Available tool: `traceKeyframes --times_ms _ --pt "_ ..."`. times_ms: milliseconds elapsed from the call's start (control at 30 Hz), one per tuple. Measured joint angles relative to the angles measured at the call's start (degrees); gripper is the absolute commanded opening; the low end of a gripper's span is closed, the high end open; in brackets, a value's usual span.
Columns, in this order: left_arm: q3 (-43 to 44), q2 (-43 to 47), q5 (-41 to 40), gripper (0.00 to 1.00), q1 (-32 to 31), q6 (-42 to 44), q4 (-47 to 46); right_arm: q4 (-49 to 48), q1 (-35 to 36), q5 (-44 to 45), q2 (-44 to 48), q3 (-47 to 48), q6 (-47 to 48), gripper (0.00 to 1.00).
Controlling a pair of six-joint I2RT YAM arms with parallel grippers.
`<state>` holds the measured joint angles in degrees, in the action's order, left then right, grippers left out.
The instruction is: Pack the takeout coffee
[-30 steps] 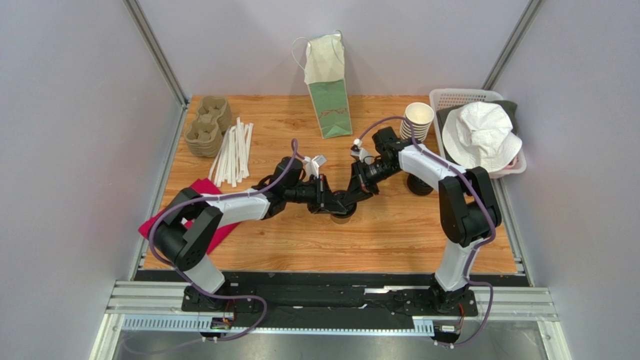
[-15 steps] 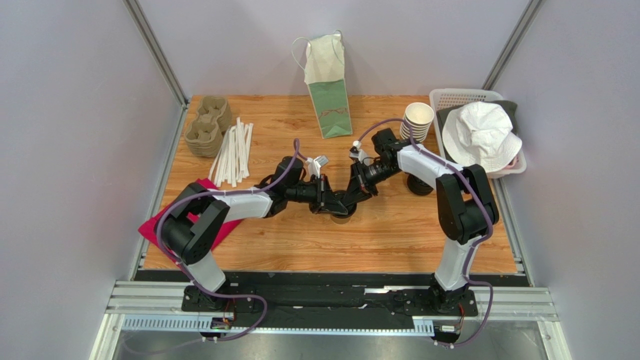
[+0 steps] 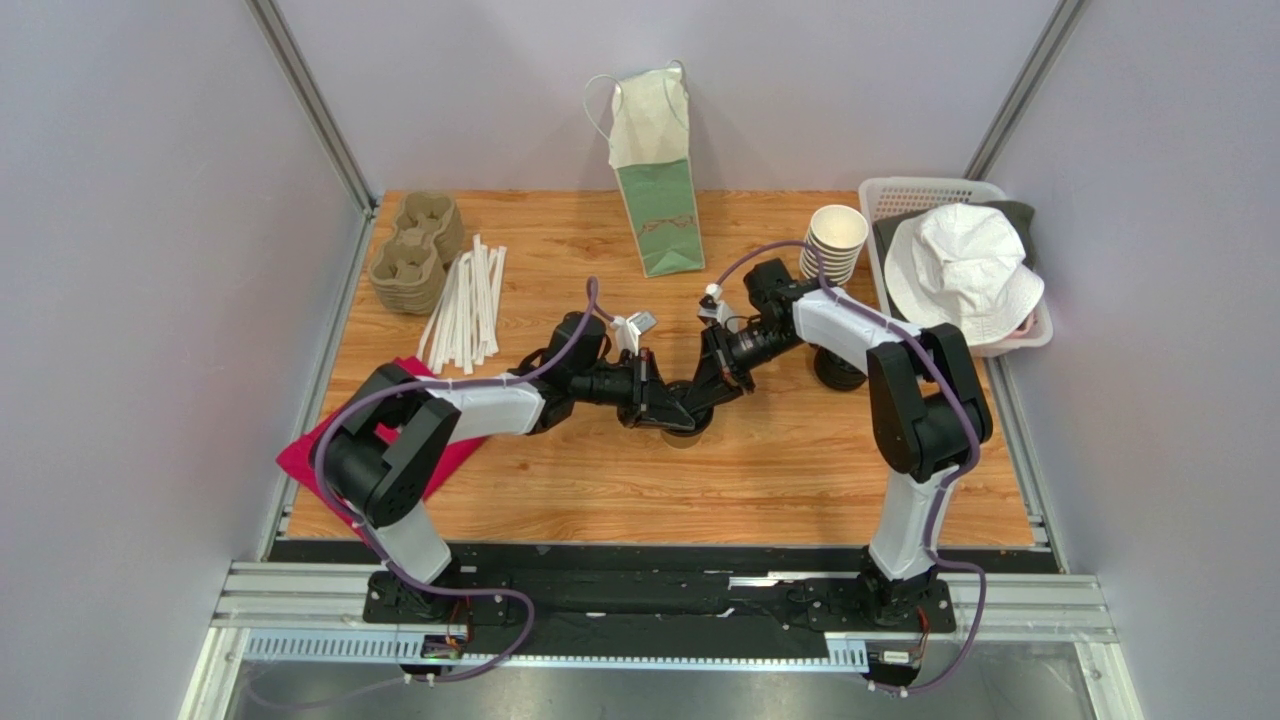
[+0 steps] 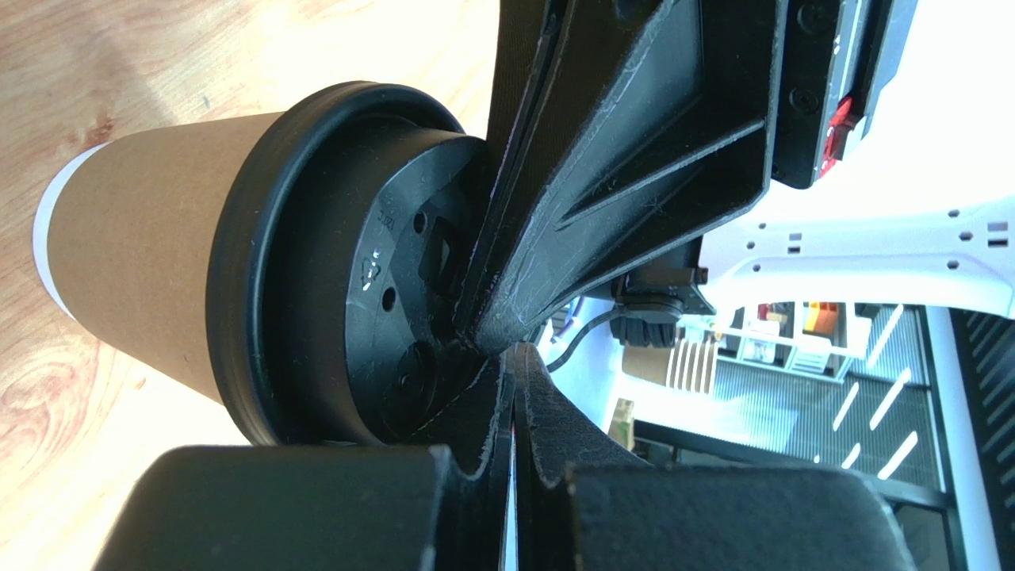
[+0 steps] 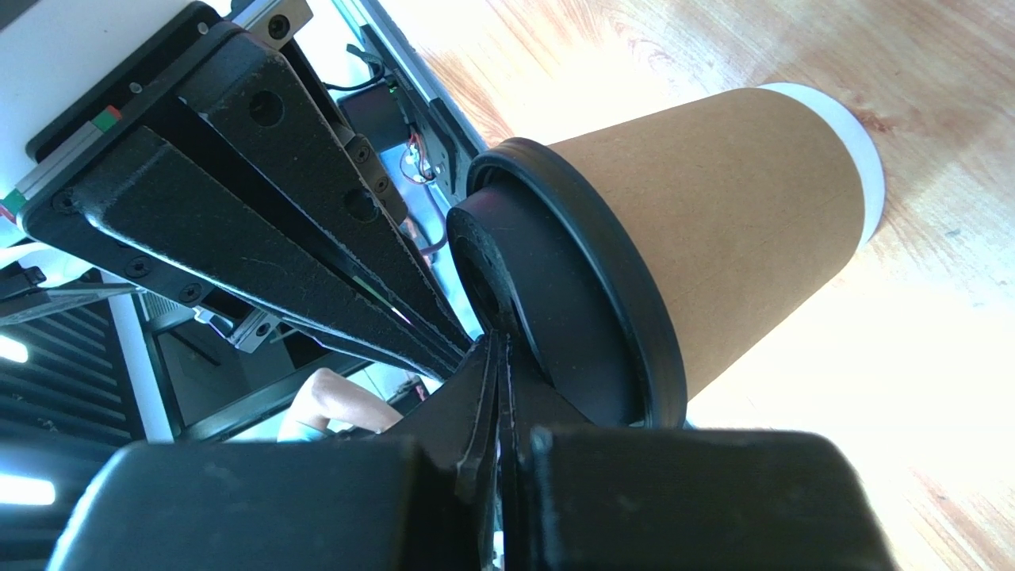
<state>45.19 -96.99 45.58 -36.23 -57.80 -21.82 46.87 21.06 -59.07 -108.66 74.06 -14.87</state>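
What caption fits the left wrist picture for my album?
Left gripper and right gripper, both shut, meet on the black lid of the coffee cup.

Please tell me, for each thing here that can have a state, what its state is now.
takeout coffee: upright on the table, lid on.
left tool: shut, empty, tips at the lid.
right tool: shut, empty, tips at the lid.
paper bag: standing, mouth open.
cup stack: upright, no lids.
basket: holding a white hat.
straws: lying loose.
cup carriers: stacked, empty.
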Motion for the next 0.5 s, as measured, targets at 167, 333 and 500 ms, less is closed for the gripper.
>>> traceKeyframes --times_ms 167,333,500 --pt "-0.02 -0.13 0.92 0.1 0.46 -0.5 -1.33 2.01 0.28 0.04 -0.76 2.1 2.01 0.08" --pt "-0.02 1.44 -0.22 0.17 0.15 -0.9 -0.66 7.15 1.9 2.03 -2.01 9.22 7.48 0.17" --pt "-0.02 7.93 -0.76 0.21 -0.61 -1.25 1.66 12.7 3.23 2.1 -2.38 18.27 11.8 0.22"
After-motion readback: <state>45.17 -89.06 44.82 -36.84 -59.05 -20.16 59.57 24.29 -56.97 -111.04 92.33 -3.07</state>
